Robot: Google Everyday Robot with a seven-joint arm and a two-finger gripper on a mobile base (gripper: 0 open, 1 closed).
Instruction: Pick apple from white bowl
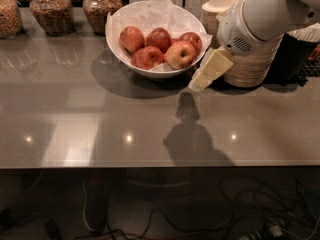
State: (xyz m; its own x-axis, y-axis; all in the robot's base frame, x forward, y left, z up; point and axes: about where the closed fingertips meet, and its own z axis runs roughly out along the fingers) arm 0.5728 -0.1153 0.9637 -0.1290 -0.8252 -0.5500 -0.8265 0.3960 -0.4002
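Note:
The white bowl [118, 50], lined with crinkled white paper, stands at the back middle of the grey counter. It holds several apples. The apple [180, 54] with the pale yellow-orange patch lies at the bowl's front right, beside darker red apples [148, 57]. My gripper [209, 70] hangs from the white arm [260, 15] just right of the bowl's front right rim, well above the counter and apart from the apple. It holds nothing that I can see.
Three glass jars of dry food [49, 10] stand at the back left. Stacks of beige disposable bowls [250, 64] stand right of the white bowl, behind my arm. A dark object [295, 59] sits at the far right. The counter's front edge [150, 167] runs across.

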